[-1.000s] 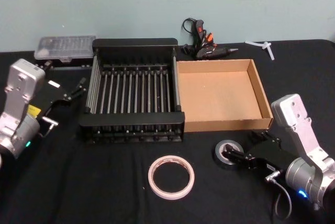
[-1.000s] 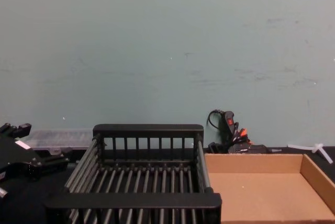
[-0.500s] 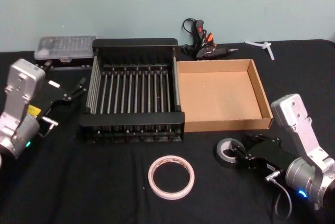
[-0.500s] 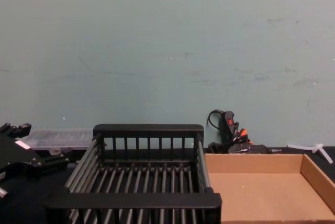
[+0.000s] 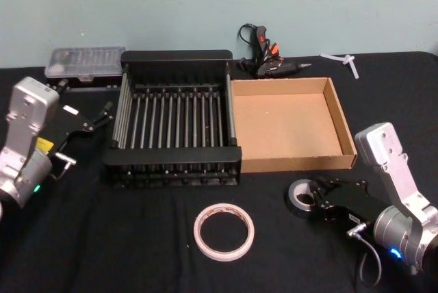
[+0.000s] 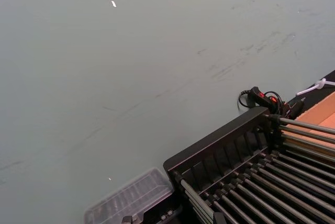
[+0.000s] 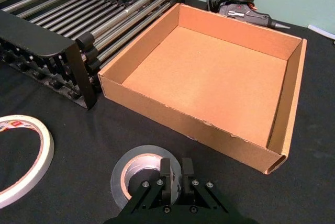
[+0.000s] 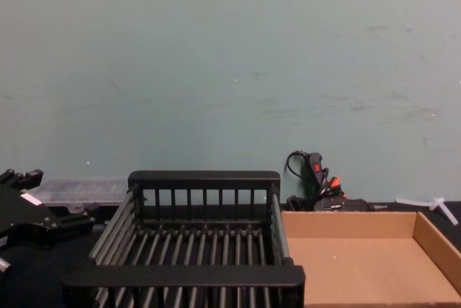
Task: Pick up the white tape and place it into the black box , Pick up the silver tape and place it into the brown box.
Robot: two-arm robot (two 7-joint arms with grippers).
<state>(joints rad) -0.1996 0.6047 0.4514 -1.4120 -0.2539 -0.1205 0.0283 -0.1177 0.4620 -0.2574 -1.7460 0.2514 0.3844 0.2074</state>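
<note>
Silver tape (image 5: 302,198), a small thick grey roll with a pale core, lying flat on the black table (image 5: 137,238) just in front of the near wall of the brown box (image 5: 340,118); right gripper (image 5: 319,200) at the roll's near rim, its two fingers (image 7: 166,174) drawn close together over the ring wall in the right wrist view (image 7: 137,174), one on the core side and one on the outer side, pinching the rim; roll resting on the table.

White tape (image 5: 224,231), a wide thin ring with red-orange print on its inner face, lying flat on the table to the left of the silver tape and well apart from it, in front of the black box (image 5: 174,59); part of the ring at the edge of the right wrist view (image 7: 31,150).

Black box and brown box side by side, walls touching or nearly so, black box on the left; black box with slatted sides and a bottom of parallel bars (image 8: 205,178); brown box a shallow cardboard tray (image 7: 293,88).

Left gripper (image 5: 102,116) held off the table beside the left wall of the black box; its fingers are wide apart.

Behind the boxes, by the wall: a clear plastic case (image 5: 85,64) at the left, a black glue gun (image 5: 267,57) with orange parts behind the brown box, a white plastic piece (image 5: 342,60) at the far right.
</note>
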